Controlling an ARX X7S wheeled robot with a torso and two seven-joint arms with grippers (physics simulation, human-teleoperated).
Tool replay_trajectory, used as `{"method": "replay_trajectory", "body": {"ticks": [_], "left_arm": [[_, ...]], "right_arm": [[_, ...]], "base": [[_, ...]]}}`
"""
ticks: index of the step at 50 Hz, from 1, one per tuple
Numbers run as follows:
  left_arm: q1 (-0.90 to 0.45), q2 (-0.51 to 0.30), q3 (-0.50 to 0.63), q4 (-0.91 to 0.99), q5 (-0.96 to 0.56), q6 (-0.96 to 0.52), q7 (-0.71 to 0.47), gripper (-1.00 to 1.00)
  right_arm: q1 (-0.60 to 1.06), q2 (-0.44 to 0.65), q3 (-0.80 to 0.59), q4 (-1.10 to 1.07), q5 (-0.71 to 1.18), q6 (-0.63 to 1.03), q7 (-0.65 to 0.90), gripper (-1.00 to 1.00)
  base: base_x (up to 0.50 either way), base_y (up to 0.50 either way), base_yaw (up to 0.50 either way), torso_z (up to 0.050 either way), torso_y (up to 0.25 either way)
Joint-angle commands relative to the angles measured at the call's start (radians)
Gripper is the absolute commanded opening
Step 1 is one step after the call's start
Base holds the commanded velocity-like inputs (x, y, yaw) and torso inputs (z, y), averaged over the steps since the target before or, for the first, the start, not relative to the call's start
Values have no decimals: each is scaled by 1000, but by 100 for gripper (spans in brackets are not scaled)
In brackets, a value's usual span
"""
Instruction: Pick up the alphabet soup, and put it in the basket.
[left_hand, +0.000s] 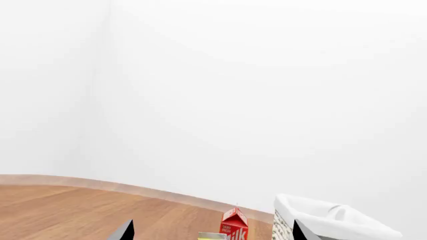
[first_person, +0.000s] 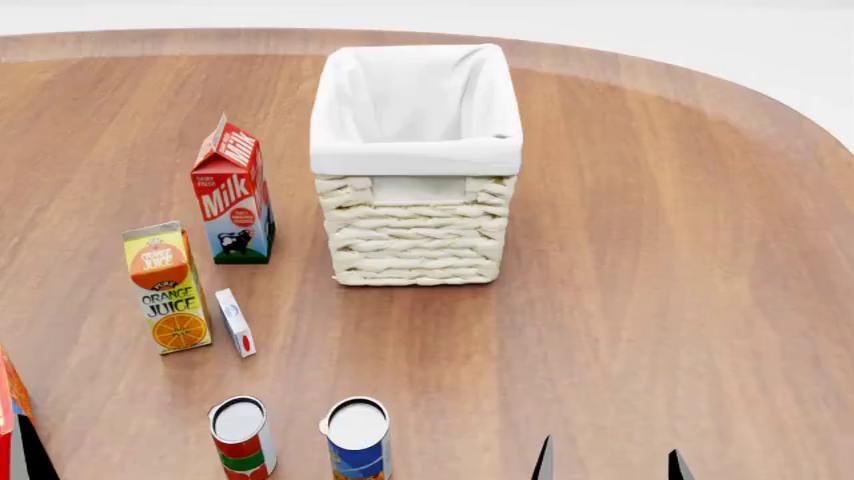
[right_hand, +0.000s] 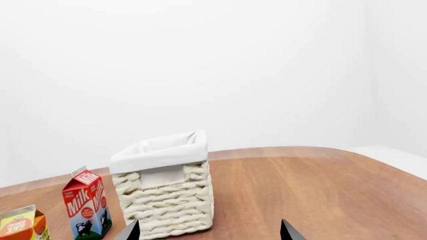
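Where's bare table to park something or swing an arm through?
Free: the wooden table right of the cream woven wicker basket, and the strip in front of it. Crowded: the left side, with the red milk carton, orange juice carton, blue-labelled alphabet soup can and red-and-green can.

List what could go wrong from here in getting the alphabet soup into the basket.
1. The alphabet soup stands close beside a lookalike red-and-green can; the right end effector might grab or topple the wrong one.
2. The basket is tall, so a low carry could clip its rim.
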Motion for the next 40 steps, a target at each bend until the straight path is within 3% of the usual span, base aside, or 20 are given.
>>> {"method": "replay_trajectory", "body": {"ticks": [1,40], "left_arm": [[-1,-3,6,-3,1,3,-5,100],[1,-18,17,0,-3,11,-23,100]], "right_arm": [[1,4,-6,3,5,-4,1,100],[3,17,-20,7,12,-12,16,100]], "base": [[223,0,0,0,0],[228,0,0,0,0]]}}
